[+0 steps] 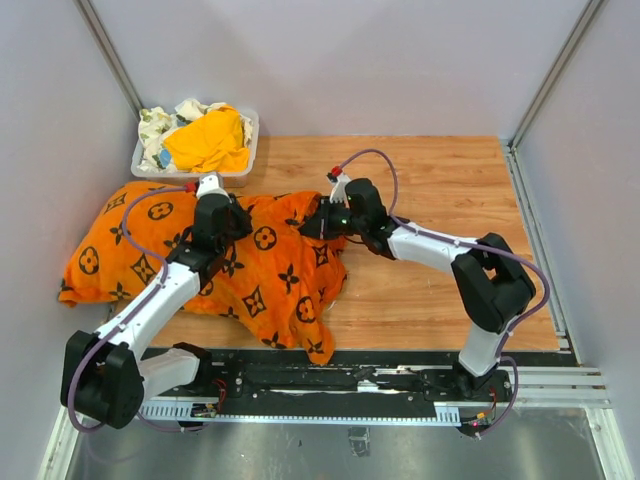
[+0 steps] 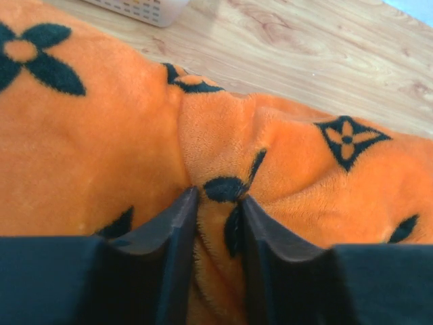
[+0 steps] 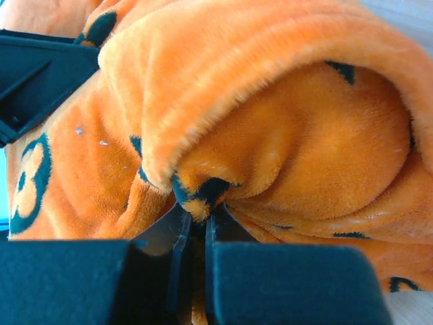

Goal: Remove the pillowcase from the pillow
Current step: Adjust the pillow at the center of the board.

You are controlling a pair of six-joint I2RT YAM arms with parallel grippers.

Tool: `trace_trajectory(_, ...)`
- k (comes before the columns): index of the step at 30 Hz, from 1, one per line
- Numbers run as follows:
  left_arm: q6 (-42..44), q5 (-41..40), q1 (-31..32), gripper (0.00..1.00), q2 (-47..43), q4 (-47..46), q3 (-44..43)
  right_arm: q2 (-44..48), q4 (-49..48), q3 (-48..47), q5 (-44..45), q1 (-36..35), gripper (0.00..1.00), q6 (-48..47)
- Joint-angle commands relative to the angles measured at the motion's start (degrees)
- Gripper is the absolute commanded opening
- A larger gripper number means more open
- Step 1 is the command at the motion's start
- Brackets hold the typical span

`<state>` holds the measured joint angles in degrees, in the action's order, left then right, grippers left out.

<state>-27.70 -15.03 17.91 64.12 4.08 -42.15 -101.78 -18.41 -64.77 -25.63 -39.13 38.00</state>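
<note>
While left gripper (image 2: 216, 196) and right gripper (image 3: 195, 220) each clench pillowcase (image 1: 270, 270) fold, we note cloth-filled basket (image 1: 253, 135) just beside it, upper left.

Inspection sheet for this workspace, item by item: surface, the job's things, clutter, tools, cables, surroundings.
surface: wooden tabletop, no spills seen.
job's things: pillowcase lies bunched over the left half, reaching the near edge; pillow not visible, presumably inside the case.
clutter: white basket at the far left, holding a yellow cloth and pale rags.
tools: left tool closed on a fold on top of the pillowcase; right tool shut on its right edge.
cables: purple cable along each arm, looping free above the right wrist.
surroundings: grey walls on three sides.
</note>
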Motion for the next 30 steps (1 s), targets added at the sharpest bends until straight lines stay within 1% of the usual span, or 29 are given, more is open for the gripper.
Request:
trace_trajectory(1, -1.13, 0.51, 2.03, 0.09, -0.3, 1.88, 1.95, 3.68, -3.93, 3.47, -5.18, 0.18, 0.01, 0.57)
trace_trajectory(2, -1.11, 0.47, 2.1, 0.01, -0.85, 1.79, 1.64, 5.81, -3.58, 4.46, -4.61, 1.0, 0.01, -0.01)
trace_trajectory(3, -0.87, 0.33, 2.12, 0.0, -1.54, 1.89, 1.3, 8.2, -3.35, 5.72, -3.95, 2.07, 0.01, -0.38)
trace_trajectory(6, -0.32, -1.48, 2.07, 0.0, -4.44, 3.59, -0.31, 15.43, -1.51, 10.39, -1.63, 6.87, 0.01, -1.18)
trace_trajectory(9, 0.3, -4.76, 2.08, 0.02, -8.12, 5.63, -2.3, 22.64, -0.42, 16.31, -1.7, 15.03, 0.01, 0.3)
trace_trajectory(10, -0.06, -5.46, 2.09, 0.09, -9.18, 6.41, -3.11, 25.16, -0.21, 18.66, -1.6, 18.06, 0.01, 0.87)
trace_trajectory(11, -0.3, -5.37, 2.08, 0.3, -10.01, 7.28, -4.01, 28.24, 0.46, 20.71, -1.08, 21.17, 0.01, 1.15)
trace_trajectory(12, -0.31, -4.44, 2.07, 0.56, -10.61, 7.61, -4.68, 30.24, 1.46, 22.54, -0.19, 23.98, 0.01, 1.19)
trace_trajectory(13, -0.4, -3.45, 2.1, 0.94, -11.2, 8.0, -5.32, 32.2, 2.66, 23.83, 1.14, 26.25, 0.01, 1.01)
trace_trajectory(14, -0.51, -2.52, 2.05, 0.99, -11.55, 8.09, -5.6, 33.8, 3.84, 24.94, 1.87, 28.76, 0.01, 0.87)
trace_trajectory(16, -0.89, -1.58, 2.05, 0.99, -11.46, 8.25, -5.66, 35.95, 5.41, 26.16, 2.39, 30.97, 0.01, 0.25)
trace_trajectory(18, -1.31, -2.22, 2.08, 0.99, -10.26, 8.23, -4.76, 36.94, 6.48, 26.22, 2.44, 31.6, 0.01, -0.48)
trace_trajectory(23, -1.65, -8.79, 2.08, 0.99, -5.6, 8.56, -0.84, 35.61, 6.64, 25.5, -0.38, 31.58, 0.01, -0.9)
trace_trajectory(27, -0.81, -10.6, 2.12, 0.98, -0.58, 7.93, 1.16, 34.45, 5.57, 25.83, -1.16, 31.58, 0.01, -0.43)
trace_trajectory(28, -0.62, -10.16, 2.13, 0.96, 0.45, 7.5, 1.72, 34.23, 5.44, 25.81, -1.44, 31.58, 0.01, -0.4)
trace_trajectory(29, -0.26, -9.15, 2.13, 0.9, 1.28, 6.63, 2.24, 34.01, 5.29, 25.76, -1.71, 31.62, 0.01, -0.31)
trace_trajectory(30, 0.13, -7.33, 2.11, 0.79, 1.89, 5.4, 2.86, 33.87, 5.18, 25.63, -1.97, 31.58, 0.01, -0.29)
